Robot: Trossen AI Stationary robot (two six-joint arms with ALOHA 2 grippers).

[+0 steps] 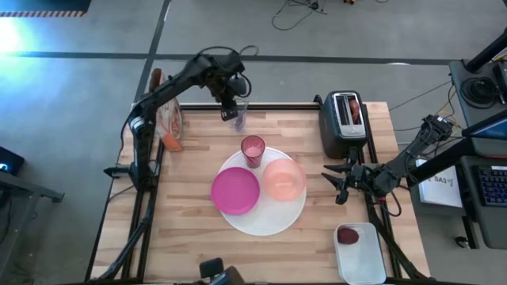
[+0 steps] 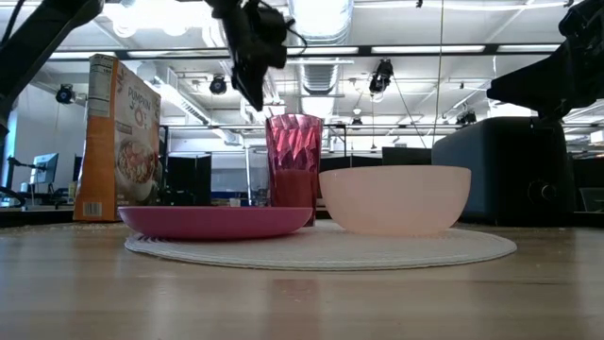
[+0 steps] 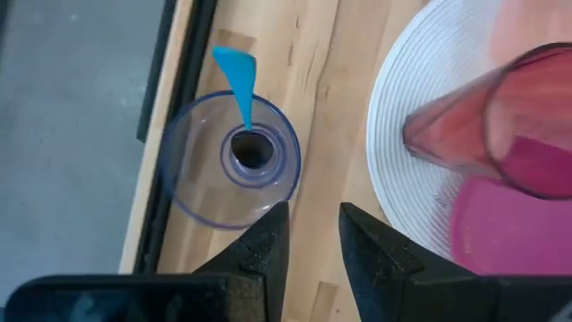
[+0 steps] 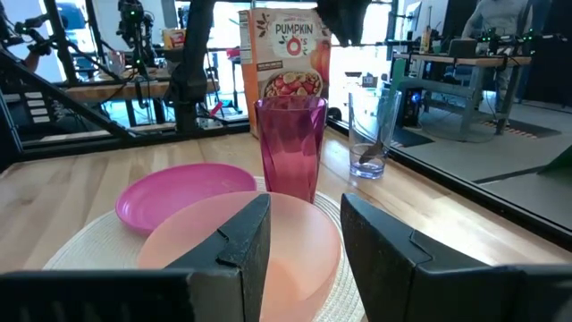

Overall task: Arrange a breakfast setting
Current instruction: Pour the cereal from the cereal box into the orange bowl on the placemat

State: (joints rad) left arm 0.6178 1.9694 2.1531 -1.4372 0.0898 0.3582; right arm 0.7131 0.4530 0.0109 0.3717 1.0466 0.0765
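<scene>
Glass [image 3: 234,159] stands upright on the counter [image 1: 198,237] right under my left tool [image 1: 230,109], a spoon [image 3: 238,76] with a blue handle leaning inside it. My left fingers [image 3: 259,250] hang above its rim, apart and holding nothing. Just beside the glass sits the white placemat [image 1: 265,224], carrying the tumbler [image 1: 253,150], the magenta plate [image 1: 235,191] and the bowl [image 1: 284,179]. My right tool [image 1: 339,184] waits low at the counter's right edge, beside the white placemat, fingers [image 4: 237,237] parted and empty, facing the bowl. Toward the counter's near edge lies a dark red fruit [image 1: 348,234] in a white tray [image 1: 360,261].
</scene>
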